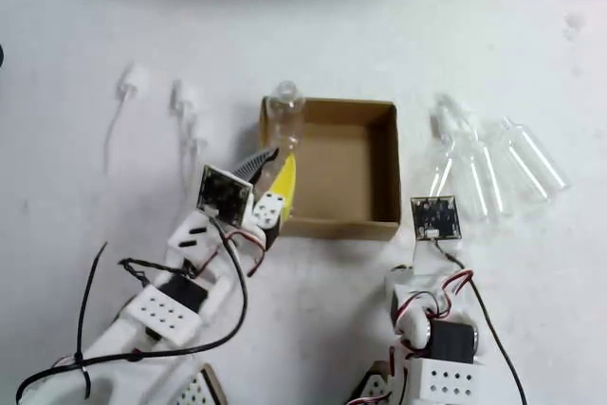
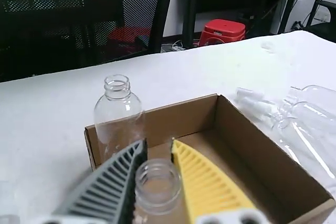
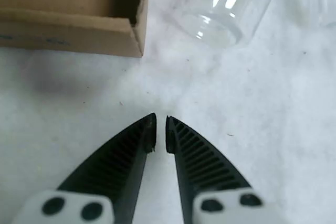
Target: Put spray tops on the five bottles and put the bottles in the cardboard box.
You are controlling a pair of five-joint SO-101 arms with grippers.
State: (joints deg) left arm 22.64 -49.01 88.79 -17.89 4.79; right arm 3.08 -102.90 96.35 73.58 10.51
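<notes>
Left gripper [image 2: 158,144], grey and yellow, is clamped on the open neck of a clear plastic bottle [image 2: 157,182] at the left wall of the brown cardboard box [image 2: 181,119]. A second uncapped clear bottle [image 2: 118,114] stands upright in the box's far left corner. Right gripper [image 3: 160,121], virtually closed and empty, is above the worktop [image 3: 262,129] by the box's near right corner.

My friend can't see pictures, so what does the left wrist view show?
The left gripper holds an uncapped clear bottle by its neck, just before the cardboard box. A second uncapped bottle stands upright at the box's far corner, and more clear bottles lie on the white table beyond.
</notes>
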